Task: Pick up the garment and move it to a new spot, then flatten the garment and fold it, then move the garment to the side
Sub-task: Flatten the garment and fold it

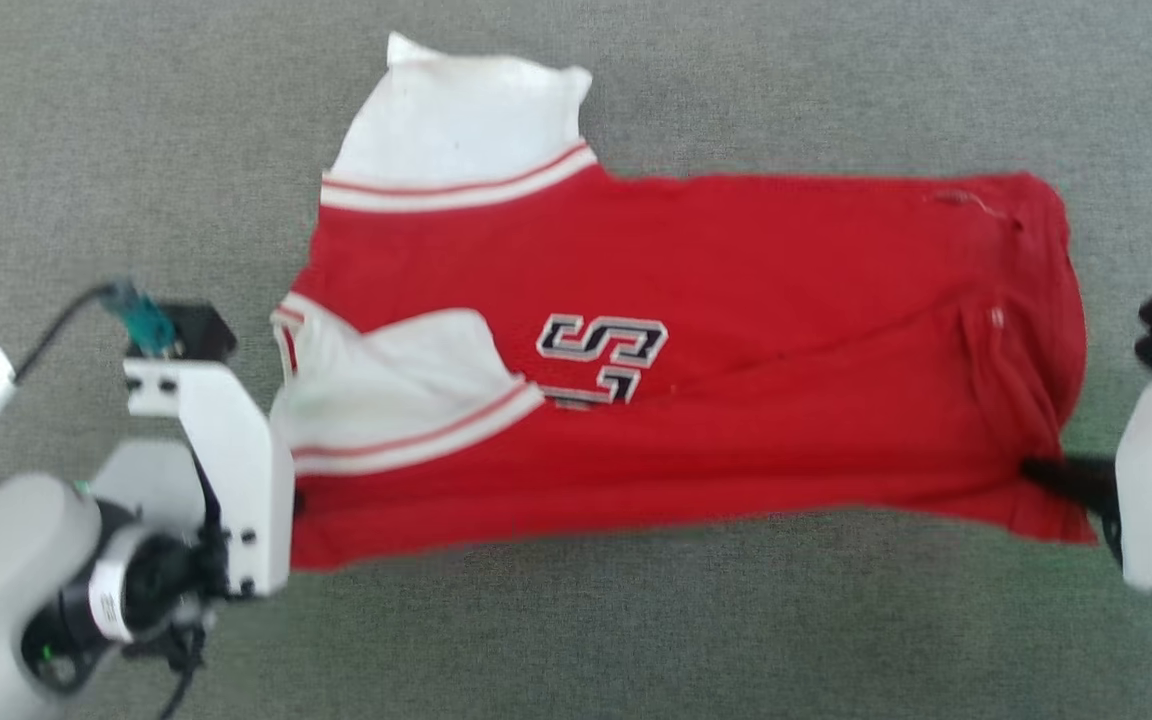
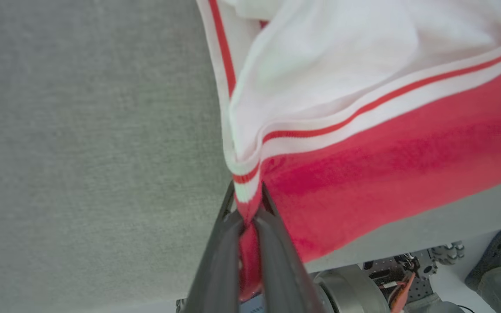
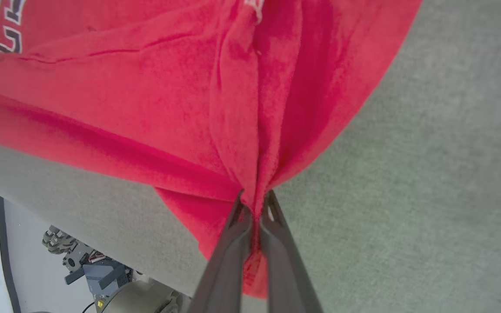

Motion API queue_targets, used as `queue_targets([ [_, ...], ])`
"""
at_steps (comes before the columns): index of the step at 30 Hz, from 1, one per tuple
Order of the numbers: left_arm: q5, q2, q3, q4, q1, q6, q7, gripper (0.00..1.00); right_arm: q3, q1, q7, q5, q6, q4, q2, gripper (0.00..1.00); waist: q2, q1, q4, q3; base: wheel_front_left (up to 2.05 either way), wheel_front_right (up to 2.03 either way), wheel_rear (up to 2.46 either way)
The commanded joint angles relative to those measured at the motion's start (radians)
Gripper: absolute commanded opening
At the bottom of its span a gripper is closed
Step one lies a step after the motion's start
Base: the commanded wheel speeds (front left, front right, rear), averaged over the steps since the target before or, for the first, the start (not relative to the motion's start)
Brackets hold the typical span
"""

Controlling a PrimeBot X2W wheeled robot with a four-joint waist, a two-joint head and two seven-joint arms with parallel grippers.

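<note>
The garment (image 1: 696, 370) lies spread across the middle of the head view on a grey surface (image 1: 96, 130), long axis running left to right. One white sleeve (image 1: 466, 110) sticks out at the upper left. A second white sleeve (image 1: 391, 375) lies folded over the red body at centre left. The lettering (image 1: 601, 345) faces up near the centre and is partly covered by a fold.

Left gripper (image 2: 247, 204): fingers pressed together, pinching the garment at the point where the striped trim (image 2: 244, 178) meets the red edge. In the head view this is the lower left corner of the garment.

Right gripper (image 3: 255, 206): fingers pressed together, pinching a bunch of red fabric. Creases fan out from the pinch point. In the head view this is the lower right corner of the garment.

In the left wrist view, a person's shoe (image 2: 494, 256) shows at the lower right, beyond the edge of the surface.
</note>
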Motion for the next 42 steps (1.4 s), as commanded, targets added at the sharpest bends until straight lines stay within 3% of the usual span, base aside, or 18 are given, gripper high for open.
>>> queue_targets([
  [1,-0.014,0.005,-0.003,-0.011,0.027,0.013,-0.007,0.0,-0.011,0.028,0.006,-0.012,-0.001,-0.01,0.007,0.0,0.0,0.0,0.0,0.005,0.0,0.0,0.0],
  [5,-0.022,-0.014,-0.016,-0.004,0.071,0.015,-0.026,0.0,-0.011,0.078,-0.031,-0.045,-0.001,-0.003,0.028,0.0,0.0,0.0,-0.004,0.015,0.0,0.0,0.0],
  [6,-0.026,-0.024,-0.016,0.01,0.077,0.01,-0.033,0.07,-0.005,0.085,-0.046,-0.05,-0.001,0.011,0.039,0.0,0.0,0.0,-0.006,0.017,0.0,0.0,0.0],
  [7,-0.022,-0.033,-0.02,0.026,0.08,0.0,-0.033,0.26,0.003,0.086,-0.071,-0.056,-0.001,0.024,0.048,0.0,0.0,0.0,-0.007,0.018,0.0,0.0,0.0],
  [8,-0.022,-0.041,-0.024,0.043,0.079,-0.011,-0.039,0.76,0.01,0.081,-0.097,-0.072,-0.001,0.038,0.048,0.17,0.0,0.0,-0.01,0.017,0.0,0.0,0.0],
  [9,-0.029,-0.049,-0.022,0.058,0.078,-0.019,-0.042,1.0,0.021,0.08,-0.118,-0.079,-0.001,0.056,0.05,0.21,0.0,0.0,-0.012,0.016,0.0,0.0,0.0],
  [10,-0.033,-0.052,-0.02,0.072,0.074,-0.026,-0.042,1.0,0.029,0.079,-0.139,-0.082,-0.001,0.072,0.057,0.39,0.0,0.0,-0.015,0.014,0.0,0.0,0.0],
  [11,-0.024,-0.047,-0.02,0.079,0.064,-0.033,-0.04,1.0,0.034,0.069,-0.169,-0.09,-0.001,0.079,0.06,1.0,0.0,0.0,-0.018,0.012,0.0,0.0,0.0],
  [14,-0.017,-0.011,-0.003,0.067,0.03,-0.045,-0.024,1.0,0.049,0.06,-0.226,-0.092,-0.001,0.081,0.054,1.0,0.0,0.0,-0.028,0.003,0.0,0.0,0.0],
  [20,0.013,0.073,0.037,0.01,-0.046,-0.023,0.013,1.0,0.02,0.052,-0.339,-0.098,-0.001,0.018,0.07,1.0,0.0,0.0,-0.059,-0.004,0.0,0.0,0.0],
  [25,0.041,0.118,0.073,0.012,-0.149,-0.048,0.045,1.0,-0.022,0.045,-0.497,-0.115,0.0,-0.056,0.143,1.0,0.0,0.0,-0.111,0.001,0.0,0.0,0.0],
  [30,0.073,0.091,0.096,0.143,-0.261,-0.119,0.037,1.0,0.008,0.031,-0.673,-0.145,-0.001,-0.083,0.191,1.0,0.0,0.0,-0.187,0.013,0.0,0.0,0.0],
  [36,0.119,0.021,0.108,0.357,-0.387,-0.239,-0.023,1.0,0.038,-0.013,-0.902,-0.209,0.0,-0.044,0.236,1.0,0.0,0.0,-0.28,0.04,0.0,0.0,0.0],
  [42,0.135,-0.043,0.1,0.57,-0.459,-0.302,-0.049,1.0,0.09,-0.052,-1.024,-0.205,0.0,0.015,0.267,1.0,0.0,0.0,-0.345,0.072,0.0,0.0,0.0],
])
